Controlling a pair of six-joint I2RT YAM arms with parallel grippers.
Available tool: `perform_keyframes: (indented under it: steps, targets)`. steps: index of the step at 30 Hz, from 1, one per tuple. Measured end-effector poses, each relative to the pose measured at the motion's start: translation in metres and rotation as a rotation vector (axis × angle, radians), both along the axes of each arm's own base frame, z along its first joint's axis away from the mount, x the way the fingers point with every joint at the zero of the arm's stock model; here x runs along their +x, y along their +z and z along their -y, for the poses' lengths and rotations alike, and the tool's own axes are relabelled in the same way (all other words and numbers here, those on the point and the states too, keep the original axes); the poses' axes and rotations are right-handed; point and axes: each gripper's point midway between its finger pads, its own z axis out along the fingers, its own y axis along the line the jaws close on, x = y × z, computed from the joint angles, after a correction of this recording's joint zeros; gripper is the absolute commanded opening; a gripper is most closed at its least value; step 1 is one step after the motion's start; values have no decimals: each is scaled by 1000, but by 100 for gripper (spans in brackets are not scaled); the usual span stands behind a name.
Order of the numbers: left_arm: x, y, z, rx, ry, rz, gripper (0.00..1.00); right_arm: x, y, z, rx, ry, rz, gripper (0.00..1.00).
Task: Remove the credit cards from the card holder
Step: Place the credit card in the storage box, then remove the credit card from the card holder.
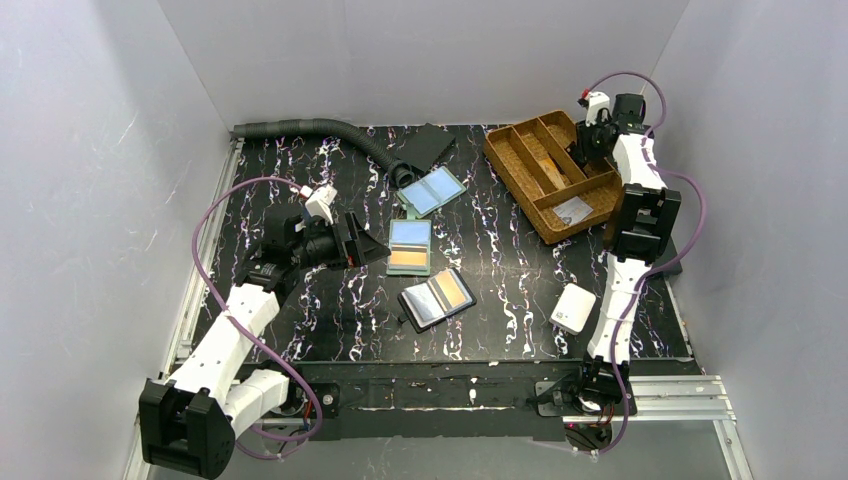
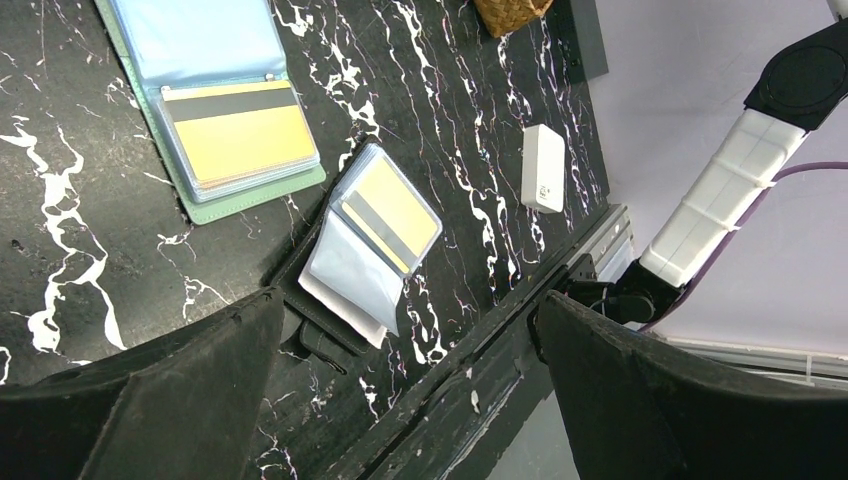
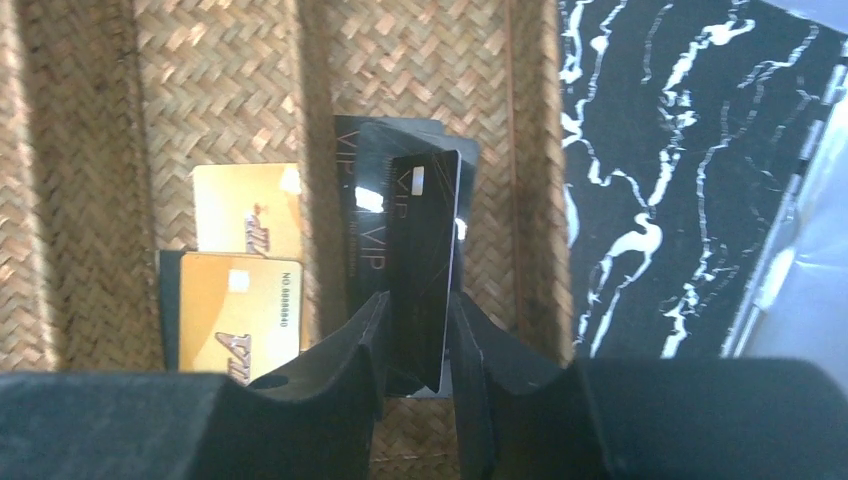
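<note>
The grey-green card holder (image 1: 410, 247) lies open mid-table, its far pocket empty and an orange card (image 1: 408, 260) in its near one. It also shows in the left wrist view (image 2: 200, 205), with the orange card (image 2: 240, 145) in its pocket. My left gripper (image 1: 365, 245) (image 2: 410, 400) is wide open and empty, just left of the holder. My right gripper (image 1: 588, 140) (image 3: 417, 330) is over the wicker tray (image 1: 520, 150) at the back right. Its jaws are narrow on a black-grey card (image 3: 420, 260), which stands tilted between them.
Black cards (image 3: 365, 220) and gold cards (image 3: 240, 310) lie in the tray's compartments. A bifold with pale blue panels (image 1: 432, 190) lies behind the holder. A black wallet with clear pockets (image 1: 437, 298) (image 2: 375, 235) lies in front. A white box (image 1: 573, 307) sits front right, and a grey hose (image 1: 320, 130) at the back.
</note>
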Motion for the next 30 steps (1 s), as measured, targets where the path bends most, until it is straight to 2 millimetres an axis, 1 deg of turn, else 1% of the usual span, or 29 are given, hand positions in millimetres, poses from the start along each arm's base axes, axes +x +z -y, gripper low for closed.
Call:
perform_keyframes:
  steps: [9,12,15,17,20,21,24,27,30]
  targets:
    - [-2,5,1,-21,10,-7,98,3,6,27,-112,-106,7,37]
    - [0,10,1,-47,32,-22,98,-1,19,29,-122,-115,17,39]
    - [2,12,2,-90,50,-40,98,-13,41,21,-103,-95,33,42]
    - [1,11,5,-130,51,-60,98,-30,59,11,-73,-60,40,44]
    - [-3,7,9,-175,49,-111,98,-62,87,-9,-19,-3,54,48]
    - [-5,5,10,-187,46,-125,98,-79,97,-18,6,23,59,49]
    - [-10,8,11,-212,45,-140,98,-120,120,-40,67,88,82,53]
    - [-18,21,10,-236,42,-104,98,-157,135,-62,127,156,101,58]
    - [-29,39,13,-260,22,-39,98,-193,139,-83,195,223,100,63]
